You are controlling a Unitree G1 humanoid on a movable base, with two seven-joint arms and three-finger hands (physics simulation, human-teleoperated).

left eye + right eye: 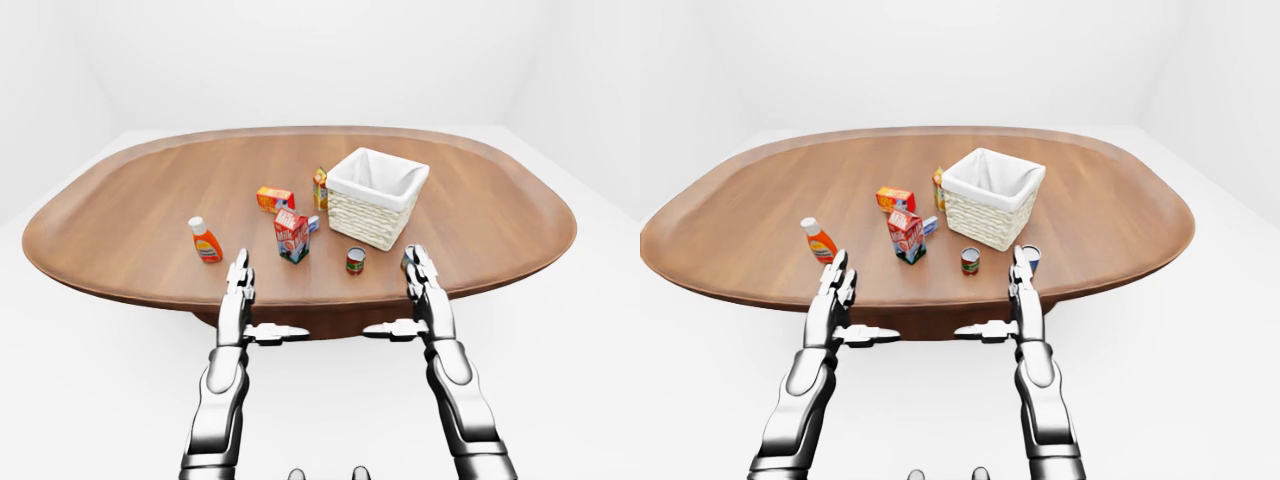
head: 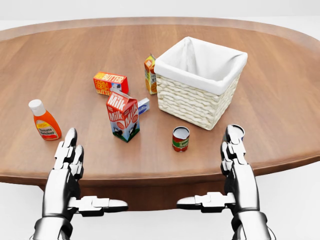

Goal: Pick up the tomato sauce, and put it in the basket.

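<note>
Fingers [image 2: 70, 150] spread, holding nothing — basket [image 2: 195, 97] cloth-lined, no items inside.

A bare simulated test room, not a lived-in place. Plain white walls and white floor all round, without fittings of any kind. At the centre, one large oval wooden table [image 1: 130, 215]. Laid out on it like a grocery test set: a white-lined wicker basket [image 2: 186, 101] toward 1 o'clock, a milk carton [image 2: 122, 116], a butter box [image 2: 110, 83] at 11 o'clock, a small can [image 2: 180, 139], an orange bottle [image 2: 44, 121] at 9 o'clock.
</note>
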